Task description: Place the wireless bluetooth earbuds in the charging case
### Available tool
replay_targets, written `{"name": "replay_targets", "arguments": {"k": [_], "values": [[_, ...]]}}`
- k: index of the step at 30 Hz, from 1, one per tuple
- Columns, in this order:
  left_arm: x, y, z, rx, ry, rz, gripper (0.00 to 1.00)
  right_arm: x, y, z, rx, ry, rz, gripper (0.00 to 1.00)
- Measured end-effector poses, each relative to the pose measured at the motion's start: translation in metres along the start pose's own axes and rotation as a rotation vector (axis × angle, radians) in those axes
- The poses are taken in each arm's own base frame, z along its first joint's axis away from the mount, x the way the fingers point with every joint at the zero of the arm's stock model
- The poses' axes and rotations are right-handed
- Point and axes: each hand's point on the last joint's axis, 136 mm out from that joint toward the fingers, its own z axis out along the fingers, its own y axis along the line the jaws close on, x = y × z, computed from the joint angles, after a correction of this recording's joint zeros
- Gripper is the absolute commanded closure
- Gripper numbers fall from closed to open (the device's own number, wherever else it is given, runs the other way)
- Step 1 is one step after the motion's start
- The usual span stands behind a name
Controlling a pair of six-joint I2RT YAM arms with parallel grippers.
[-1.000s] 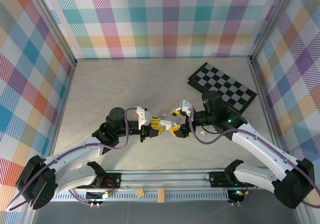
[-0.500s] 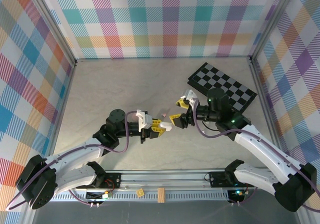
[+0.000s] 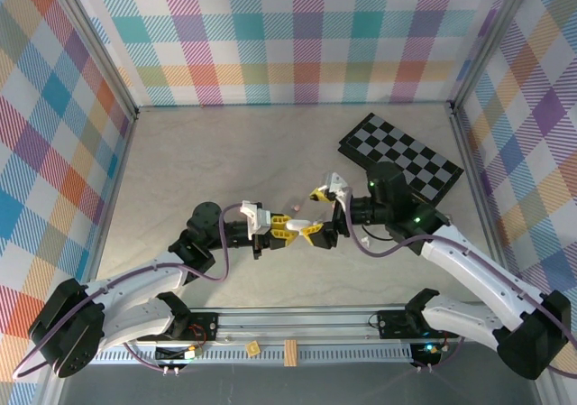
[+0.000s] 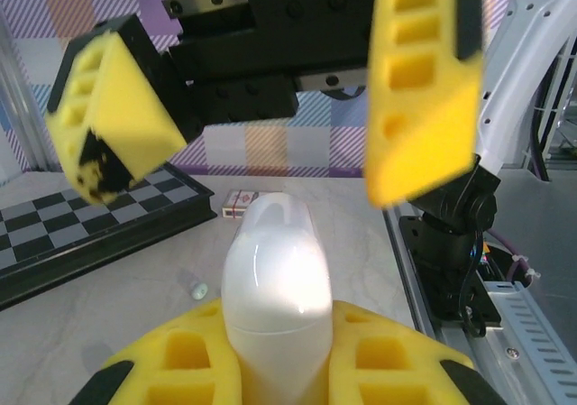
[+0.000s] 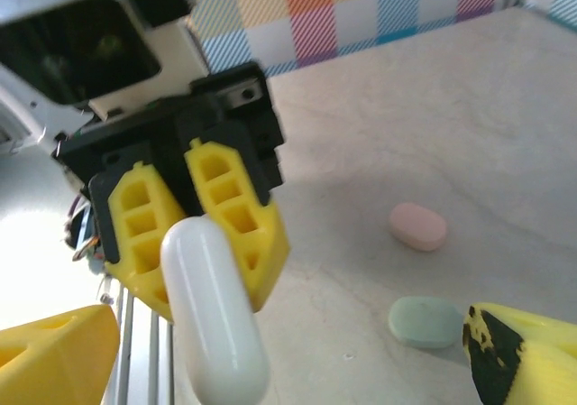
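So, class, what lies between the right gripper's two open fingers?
The white charging case, clamped in the left gripper, sits in that gap, seen in the right wrist view.

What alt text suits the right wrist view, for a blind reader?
The left gripper grips a white charging case between yellow fingers, close to the camera. The right gripper's own fingertips stand open at the lower corners; a pink case and a mint green case lie on the table beyond.

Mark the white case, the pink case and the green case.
white case point(image 5: 214, 315), right wrist view, middle of its rounded body.
pink case point(image 5: 417, 225), right wrist view, centre of its top.
green case point(image 5: 424, 322), right wrist view, centre of its top.
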Motion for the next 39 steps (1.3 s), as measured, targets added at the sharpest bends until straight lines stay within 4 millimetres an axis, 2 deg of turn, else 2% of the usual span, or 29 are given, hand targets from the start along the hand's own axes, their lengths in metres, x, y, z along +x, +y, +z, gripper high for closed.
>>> {"name": "replay_targets", "arguments": {"k": [5,9,14,16,19,24,28,34,39], "values": [[0.004,0.002,0.003,0.007,0.000,-0.028,0.98,0.012,-0.009,0.011,0.016,0.057,0.028,0.07],[-0.005,0.007,0.003,-0.022,-0.032,-0.020,0.97,-0.002,-0.018,0.009,0.077,0.046,0.044,0.08],[-0.003,0.007,0.000,-0.038,-0.048,-0.008,0.97,-0.025,-0.033,-0.009,0.195,-0.020,0.065,0.08],[0.001,0.005,-0.002,-0.039,-0.045,-0.010,0.97,-0.037,-0.041,-0.017,0.246,-0.047,0.087,0.01],[0.004,0.006,-0.003,-0.056,-0.044,-0.001,0.98,-0.057,-0.048,-0.029,0.308,-0.090,0.118,0.01],[-0.002,0.014,-0.004,-0.104,-0.080,0.035,0.98,-0.061,-0.048,-0.045,0.352,-0.122,0.166,0.01],[0.009,0.023,-0.004,-0.148,-0.088,0.044,0.98,-0.037,-0.053,-0.059,0.414,-0.135,0.250,0.01],[0.042,0.045,-0.001,-0.174,-0.058,0.016,0.98,0.023,-0.087,-0.075,0.572,-0.055,0.522,0.00],[0.060,0.049,0.011,-0.122,-0.028,0.022,0.98,0.081,-0.110,-0.088,0.680,0.044,0.783,0.05]]}}
